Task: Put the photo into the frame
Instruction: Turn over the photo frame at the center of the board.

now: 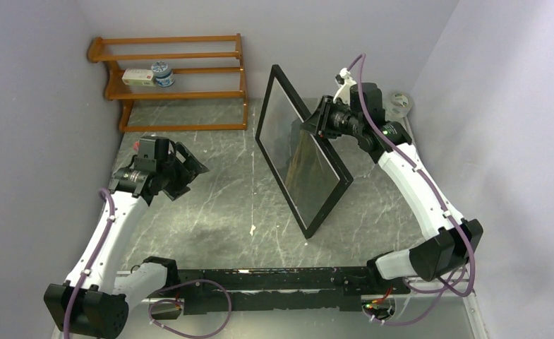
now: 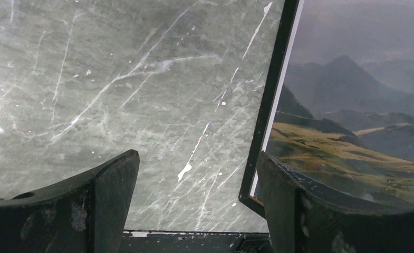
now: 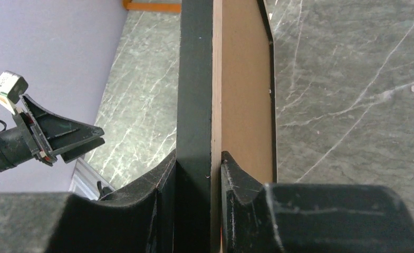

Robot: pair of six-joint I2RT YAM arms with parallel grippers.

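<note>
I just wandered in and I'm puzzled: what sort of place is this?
Probably a robot test booth: plain grey walls box in a marble-look table, a left arm and right arm are bolted at its near edge, one wooden rack behind.

Wooden rack (image 1: 175,81) back left, holding box (image 1: 138,76), tin (image 1: 162,73); marbled table (image 1: 210,205).

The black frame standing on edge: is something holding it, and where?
The right end effector grips the frame by its raised long edge. The left end effector is open, holding nothing.

The frame (image 1: 309,176) walls off mid-table (lower corner perhaps touching down); free table (image 1: 217,205) lies left, shelf rack (image 1: 175,81) beyond.
</note>
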